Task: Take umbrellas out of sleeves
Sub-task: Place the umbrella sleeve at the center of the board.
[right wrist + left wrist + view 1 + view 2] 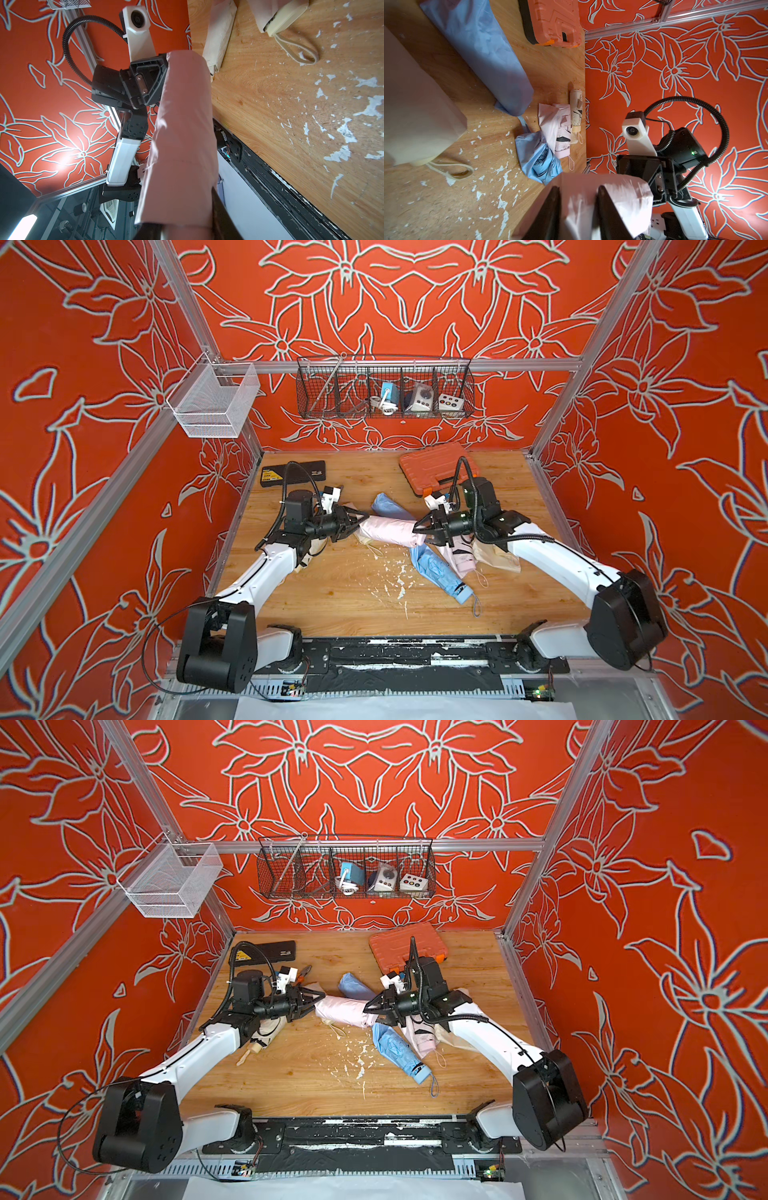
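- Left wrist view only: left gripper (pixel 578 209) jaws narrow, pinching end fabric of pink sleeved umbrella (pixel 623 199).
- Right wrist view only: right gripper finger (pixel 224 218) pressed against opposite end; grip closed on it.
- Both top views: pink sleeved umbrella (pixel 388 526) spans between grippers, roughly level, over middle of table (pixel 332 605).
- Arms: both reach inward from front corners. Left gripper (pixel 364 521) and right gripper (pixel 417 531) point at each other.
- Cream umbrella (pixel 268 1031) under left forearm: top views and right wrist view.
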`<state>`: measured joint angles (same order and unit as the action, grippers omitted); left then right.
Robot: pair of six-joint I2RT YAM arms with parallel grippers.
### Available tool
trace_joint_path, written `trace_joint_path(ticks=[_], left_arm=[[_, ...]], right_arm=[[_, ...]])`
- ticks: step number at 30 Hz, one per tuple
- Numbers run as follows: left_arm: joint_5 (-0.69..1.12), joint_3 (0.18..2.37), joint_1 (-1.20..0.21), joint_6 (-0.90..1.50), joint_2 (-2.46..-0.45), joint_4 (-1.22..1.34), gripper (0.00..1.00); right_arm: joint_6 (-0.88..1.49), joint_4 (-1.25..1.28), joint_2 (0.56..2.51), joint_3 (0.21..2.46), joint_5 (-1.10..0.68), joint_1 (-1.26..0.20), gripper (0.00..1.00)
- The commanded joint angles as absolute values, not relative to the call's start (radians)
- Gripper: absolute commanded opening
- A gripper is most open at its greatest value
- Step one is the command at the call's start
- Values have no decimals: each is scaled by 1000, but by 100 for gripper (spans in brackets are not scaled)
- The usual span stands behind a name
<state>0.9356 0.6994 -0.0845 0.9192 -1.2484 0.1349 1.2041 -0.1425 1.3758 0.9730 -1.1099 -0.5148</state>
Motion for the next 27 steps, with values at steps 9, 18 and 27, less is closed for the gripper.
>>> trace_joint_path(ticks=[9, 18, 27], left_arm=[[890, 731, -48, 840, -1245, 19, 0], [824, 751, 0, 768, -1244, -78, 0], [805, 772, 30, 739, -1248, -106, 0]], right_arm=[[1135, -156, 1365, 994, -1162, -504, 18], [1103, -188, 1355, 988, -1172, -486, 18], [1068, -220, 1336, 969, -1185, -464, 20]])
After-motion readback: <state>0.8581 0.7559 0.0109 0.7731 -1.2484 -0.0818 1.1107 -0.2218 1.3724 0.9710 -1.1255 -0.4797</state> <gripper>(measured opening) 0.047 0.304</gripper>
